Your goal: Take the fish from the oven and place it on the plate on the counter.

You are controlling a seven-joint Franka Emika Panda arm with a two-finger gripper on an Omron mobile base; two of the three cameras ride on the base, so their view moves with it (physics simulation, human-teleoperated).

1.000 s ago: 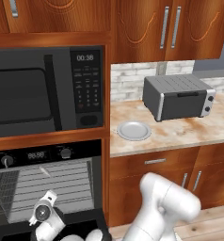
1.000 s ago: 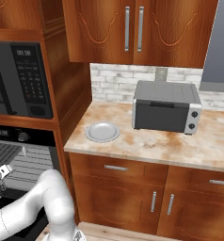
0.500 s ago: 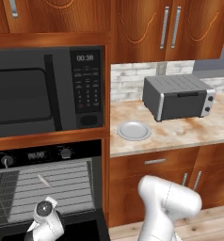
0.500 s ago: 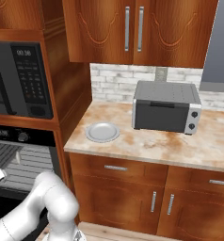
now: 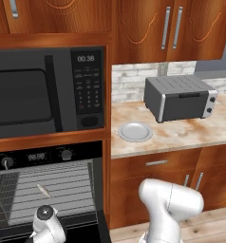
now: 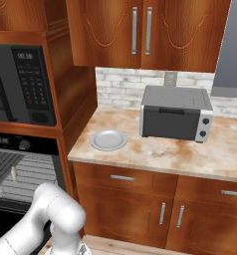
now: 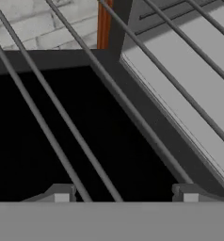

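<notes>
The oven (image 5: 48,155) stands open under the microwave, its wire rack bare except for the fish (image 5: 42,190). The fish is a slim pale sliver lying mid-rack, also visible as a small pale thing (image 6: 13,173) from the right. My wrist (image 5: 45,219) hangs low in front of the oven opening, just below and in front of the fish. In the hand view my gripper (image 7: 124,195) is open, its fingertips (image 7: 62,193) wide apart with nothing between them, facing rack wires and the black open oven door. The plate (image 5: 135,132) lies empty on the counter (image 5: 191,133), right of the oven.
A black microwave (image 5: 43,90) sits above the oven. A grey toaster oven (image 5: 179,97) stands on the counter behind and right of the plate. The wooden side panel (image 6: 65,149) separates the oven from the counter. Wooden cabinets (image 6: 140,30) hang overhead.
My hand has sunk slightly and drawn back from the oven opening. The fish has come forward, while the plate and the base have stayed put.
</notes>
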